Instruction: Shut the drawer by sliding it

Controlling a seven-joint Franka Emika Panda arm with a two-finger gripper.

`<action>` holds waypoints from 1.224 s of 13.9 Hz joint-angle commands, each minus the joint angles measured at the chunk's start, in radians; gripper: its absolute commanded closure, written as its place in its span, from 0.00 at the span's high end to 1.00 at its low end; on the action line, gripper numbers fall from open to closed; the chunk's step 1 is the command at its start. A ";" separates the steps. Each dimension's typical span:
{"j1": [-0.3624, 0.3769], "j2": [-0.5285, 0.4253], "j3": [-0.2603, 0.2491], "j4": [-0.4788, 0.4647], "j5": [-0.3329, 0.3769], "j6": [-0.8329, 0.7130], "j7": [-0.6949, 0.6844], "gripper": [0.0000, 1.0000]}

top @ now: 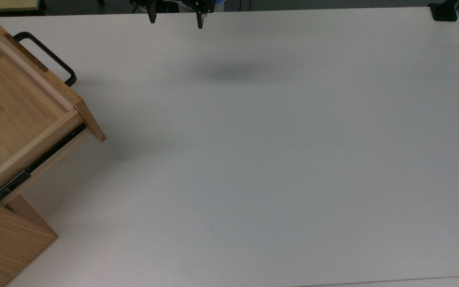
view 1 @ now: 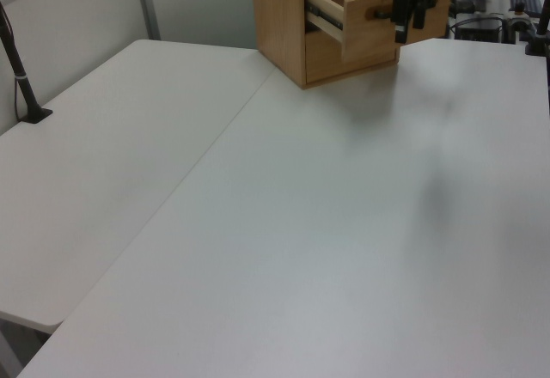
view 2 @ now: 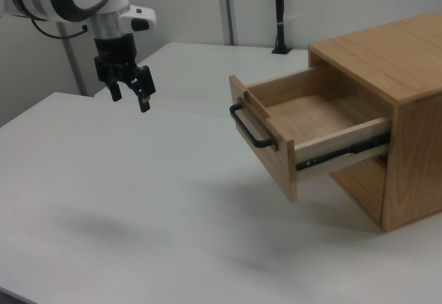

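Fingers [view 2: 129,91] hang spread apart and empty above the white tabletop [view 2: 138,193], well apart from the drawer [view 2: 304,128], which lies to the right view's right. That drawer stands pulled out of its wooden cabinet [view 2: 394,90], black handle [view 2: 248,128] facing the fingers.

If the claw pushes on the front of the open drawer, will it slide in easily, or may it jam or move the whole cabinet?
The drawer rides on black side rails, so it will probably glide straight in. It looks empty, so likely light. The cabinet simply stands on the table, so a hard push might shift it.
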 commanded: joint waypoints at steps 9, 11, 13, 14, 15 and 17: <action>-0.007 0.003 -0.012 0.025 -0.005 -0.039 -0.028 1.00; -0.010 0.001 -0.026 0.025 -0.005 -0.041 -0.035 1.00; -0.011 0.000 -0.027 0.025 -0.003 -0.048 -0.029 1.00; -0.011 0.000 -0.029 0.023 0.000 -0.058 -0.023 0.80; -0.011 0.000 -0.030 0.022 0.008 -0.070 -0.008 0.62; -0.013 0.001 -0.033 0.020 0.023 -0.065 0.099 0.33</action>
